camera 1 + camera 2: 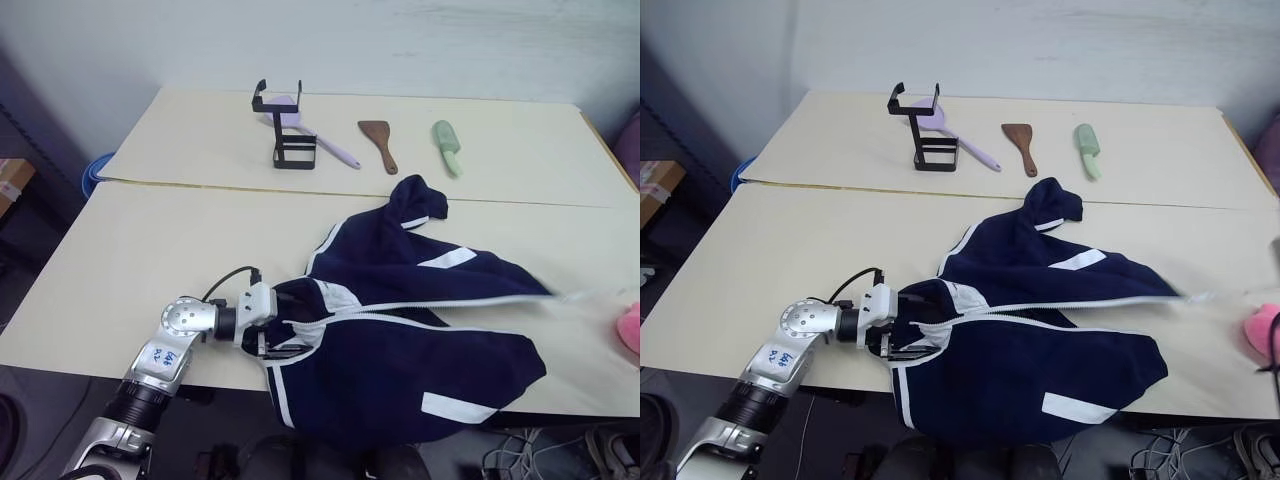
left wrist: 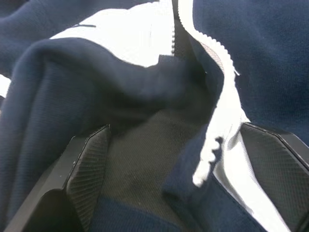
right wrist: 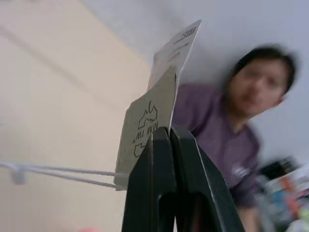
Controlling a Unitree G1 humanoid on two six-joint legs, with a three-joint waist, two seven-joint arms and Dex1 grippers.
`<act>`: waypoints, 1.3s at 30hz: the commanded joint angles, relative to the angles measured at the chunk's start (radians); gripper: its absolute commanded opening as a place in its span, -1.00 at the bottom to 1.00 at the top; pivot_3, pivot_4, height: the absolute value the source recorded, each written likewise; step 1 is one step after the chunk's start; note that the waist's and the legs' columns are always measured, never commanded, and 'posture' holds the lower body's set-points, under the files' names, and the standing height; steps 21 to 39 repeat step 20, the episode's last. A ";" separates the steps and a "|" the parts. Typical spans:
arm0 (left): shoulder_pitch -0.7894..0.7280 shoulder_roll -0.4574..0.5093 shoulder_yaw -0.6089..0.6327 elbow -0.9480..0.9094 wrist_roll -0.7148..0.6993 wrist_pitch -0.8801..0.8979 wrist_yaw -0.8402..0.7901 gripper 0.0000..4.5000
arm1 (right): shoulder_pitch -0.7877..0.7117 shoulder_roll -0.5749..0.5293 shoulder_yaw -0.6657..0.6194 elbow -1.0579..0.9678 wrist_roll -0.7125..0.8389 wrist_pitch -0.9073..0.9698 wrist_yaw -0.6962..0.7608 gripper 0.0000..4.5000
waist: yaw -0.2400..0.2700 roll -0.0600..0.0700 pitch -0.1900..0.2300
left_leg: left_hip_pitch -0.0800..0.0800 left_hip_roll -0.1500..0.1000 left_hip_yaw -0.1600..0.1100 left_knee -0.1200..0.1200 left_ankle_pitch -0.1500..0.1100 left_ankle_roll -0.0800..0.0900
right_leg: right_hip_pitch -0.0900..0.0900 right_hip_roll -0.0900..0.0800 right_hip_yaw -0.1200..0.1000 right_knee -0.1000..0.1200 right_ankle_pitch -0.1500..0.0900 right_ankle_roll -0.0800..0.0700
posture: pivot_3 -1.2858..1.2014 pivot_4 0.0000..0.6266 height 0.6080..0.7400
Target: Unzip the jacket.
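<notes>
Navy jacket [image 1: 400, 350] lies on near table [image 1: 130, 270], hem over front edge, zipper already parted. Left gripper [image 2: 193, 159], fingers spread wide, braces the collar end w/ fabric between them. Right gripper [image 3: 166, 133] pinches paper hang tag [image 3: 154, 108], its string taut — prob. the pull.

I count one navy-blue fabric jacket with white stripes [image 1: 400, 330], one black wire stand [image 1: 285, 130], one lilac plastic spoon [image 1: 335, 148], one brown wooden spatula [image 1: 379, 142], one pale green brush [image 1: 447, 146], one pink plush toy [image 1: 630, 330], two paper hang tags [image 3: 154, 111], two cream tabletops [image 1: 150, 260].
</notes>
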 commanded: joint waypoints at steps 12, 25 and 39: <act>0.233 0.250 0.270 -0.134 -0.121 -0.024 -0.138 1.00 | 0.449 0.041 -0.026 -0.592 0.385 -0.004 0.609 0.98 | -0.026 0.001 0.002 | 0.001 0.002 0.001 -0.001 -0.005 -0.002 | -0.001 0.000 0.002 -0.004 -0.001 -0.001 | 0.03 -0.52 1.00; 0.367 0.266 0.381 -0.173 -0.141 -0.096 -0.098 1.00 | 0.313 0.076 0.149 -0.443 0.261 -0.202 0.696 0.98 | -0.021 -0.005 0.005 | 0.000 0.001 0.000 0.000 -0.007 -0.001 | -0.001 -0.002 0.001 -0.006 -0.001 -0.001 | 0.03 -0.52 1.00; 0.367 0.266 0.381 -0.173 -0.141 -0.096 -0.098 1.00 | 0.313 0.076 0.149 -0.443 0.261 -0.202 0.696 0.98 | -0.021 -0.005 0.005 | 0.000 0.001 0.000 0.000 -0.007 -0.001 | -0.001 -0.002 0.001 -0.006 -0.001 -0.001 | 0.03 -0.52 1.00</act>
